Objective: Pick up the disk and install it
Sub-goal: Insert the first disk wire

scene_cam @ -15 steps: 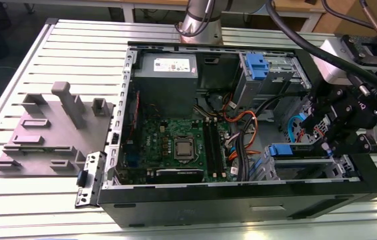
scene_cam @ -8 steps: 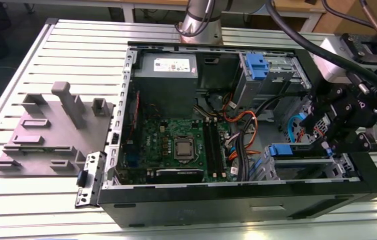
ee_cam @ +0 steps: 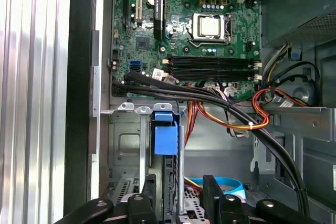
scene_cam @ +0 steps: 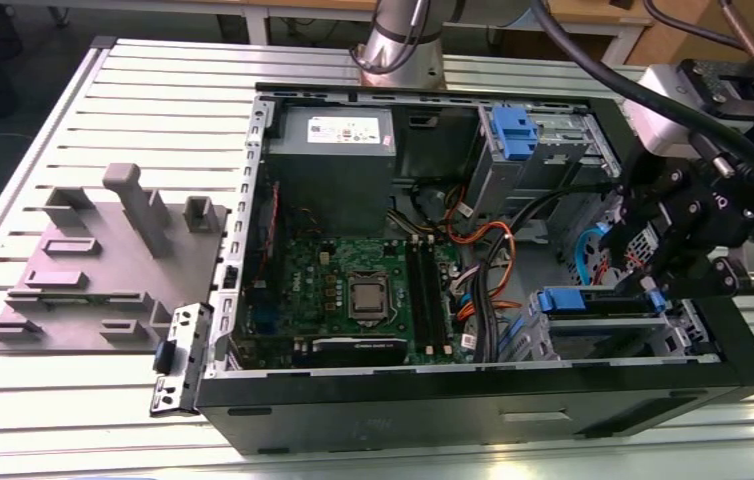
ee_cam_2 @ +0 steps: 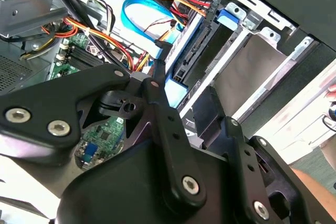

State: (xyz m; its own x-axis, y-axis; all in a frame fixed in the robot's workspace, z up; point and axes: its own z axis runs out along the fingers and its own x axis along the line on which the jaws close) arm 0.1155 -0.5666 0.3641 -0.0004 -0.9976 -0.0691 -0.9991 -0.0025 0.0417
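Note:
The disk (scene_cam: 567, 298) stands on edge in the lower drive cage (scene_cam: 677, 335) of the open computer case, at the exterior view's right. Its blue rail tab (ee_cam: 165, 135) points toward the motherboard. In the second wrist view the disk (ee_cam_2: 197, 59) shows its dark connector end and a blue rail. My gripper (scene_cam: 651, 288) reaches down at that connector end. In both wrist views the black fingers (ee_cam: 149, 192) sit on either side of the disk's near end, with a gap. The gripper (ee_cam_2: 181, 98) (ee_cam: 179, 187) is open around the disk's end.
The case holds a green motherboard (scene_cam: 364, 290), a grey power supply (scene_cam: 334, 135) and an upper bay with a blue bracket (scene_cam: 511, 130). Orange, yellow and black cables (ee_cam: 236, 114) and a blue ribbon cable (ee_cam_2: 139, 11) run close to the cage. A grey fixture (scene_cam: 97, 260) stands on the slatted table.

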